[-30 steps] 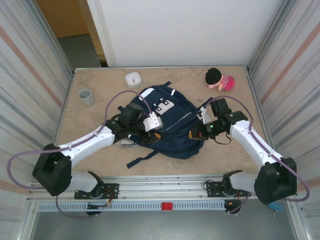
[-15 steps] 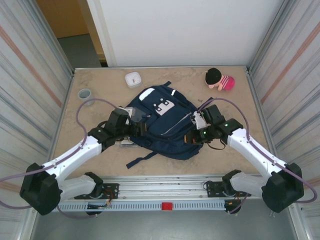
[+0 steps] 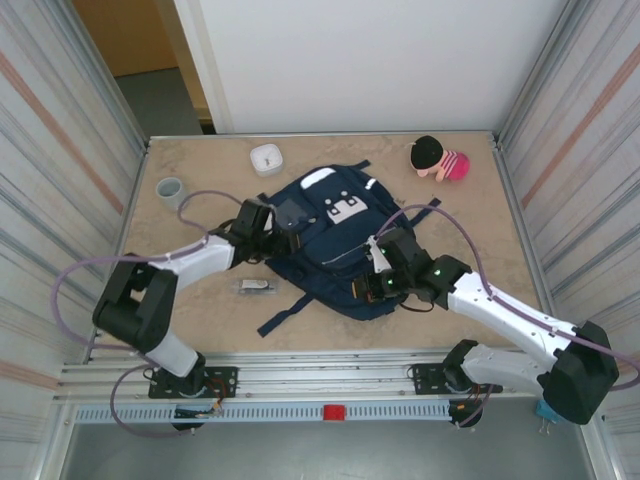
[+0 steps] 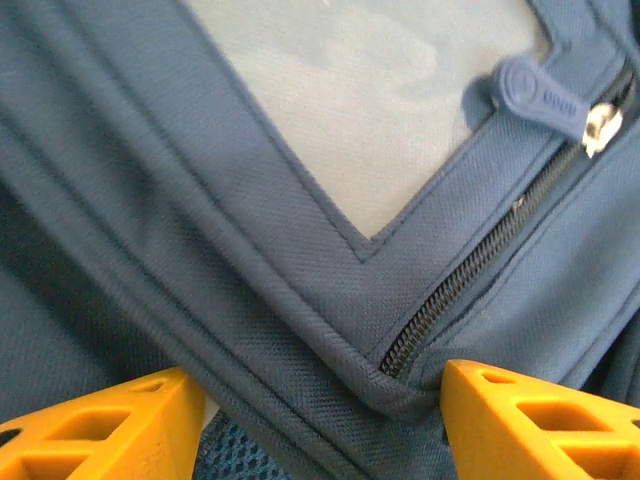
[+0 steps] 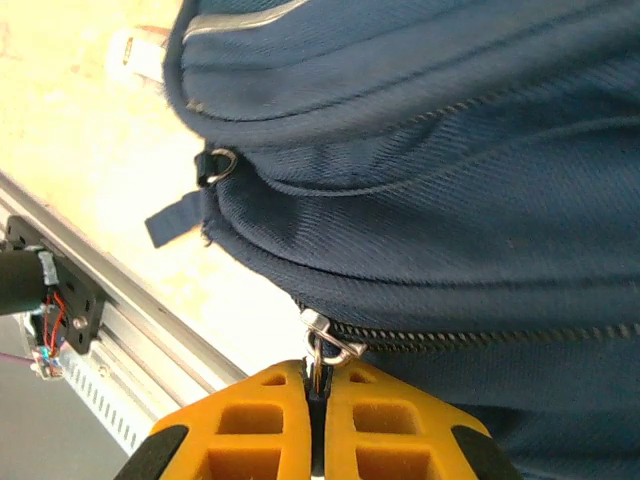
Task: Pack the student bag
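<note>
right wrist view: right gripper [image 5: 318, 392] is fully closed, orange fingers [image 5: 255, 415] pinching the metal zipper pull [image 5: 325, 348] on the near side of the student bag [image 5: 450, 200]. the hold takes the pull's tip only.

top external view: the bag lies flat at mid-table [image 3: 180, 300], front pocket up, one strap [image 3: 285, 315] trailing toward the arm bases. a small dark object [image 3: 255, 286] lies just beside its left edge.

left wrist view: left gripper [image 4: 320, 425] is partly open, astride a fold of bag fabric by a zipper end, clamping nothing. a blue zipper tab [image 4: 535, 90] sits beyond.

judgement: main compartment being unzipped. draw the pull low, along the teeth, following the curve. the left gripper should pinch that fold first, or the bag may drag.

far side: grey cup [image 3: 170, 189], white container [image 3: 266, 158] and plush doll [image 3: 440, 158], well apart from the bag.
</note>
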You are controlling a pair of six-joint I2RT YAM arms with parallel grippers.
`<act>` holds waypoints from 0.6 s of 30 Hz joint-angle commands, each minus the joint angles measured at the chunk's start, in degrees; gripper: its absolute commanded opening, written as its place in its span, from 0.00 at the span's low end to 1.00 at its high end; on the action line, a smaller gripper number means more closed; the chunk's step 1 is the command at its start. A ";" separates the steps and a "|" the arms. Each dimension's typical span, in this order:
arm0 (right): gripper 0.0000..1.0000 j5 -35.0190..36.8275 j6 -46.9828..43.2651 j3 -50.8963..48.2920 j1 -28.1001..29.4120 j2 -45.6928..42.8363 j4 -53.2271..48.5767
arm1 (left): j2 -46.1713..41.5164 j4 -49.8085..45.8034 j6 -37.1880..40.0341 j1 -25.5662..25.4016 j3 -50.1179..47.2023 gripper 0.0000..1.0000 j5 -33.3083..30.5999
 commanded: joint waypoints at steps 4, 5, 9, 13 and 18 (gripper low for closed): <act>0.00 2.59 4.26 0.83 5.29 2.38 7.61 | 1.59 0.18 0.93 0.37 7.32 0.65 1.99; 0.00 2.85 4.25 1.00 5.43 2.83 7.84 | 0.39 -0.89 -0.55 0.51 6.91 0.66 2.22; 0.00 3.06 2.96 0.81 5.51 3.29 8.79 | -9.33 -5.56 -10.74 -0.62 1.74 0.66 2.56; 0.00 2.22 0.54 0.27 5.37 3.45 9.55 | -19.57 -6.88 -21.94 -5.58 -5.61 0.66 1.80; 0.00 1.03 -0.97 -0.17 5.46 3.17 9.98 | -23.85 3.10 -35.92 -13.77 -13.16 0.65 0.94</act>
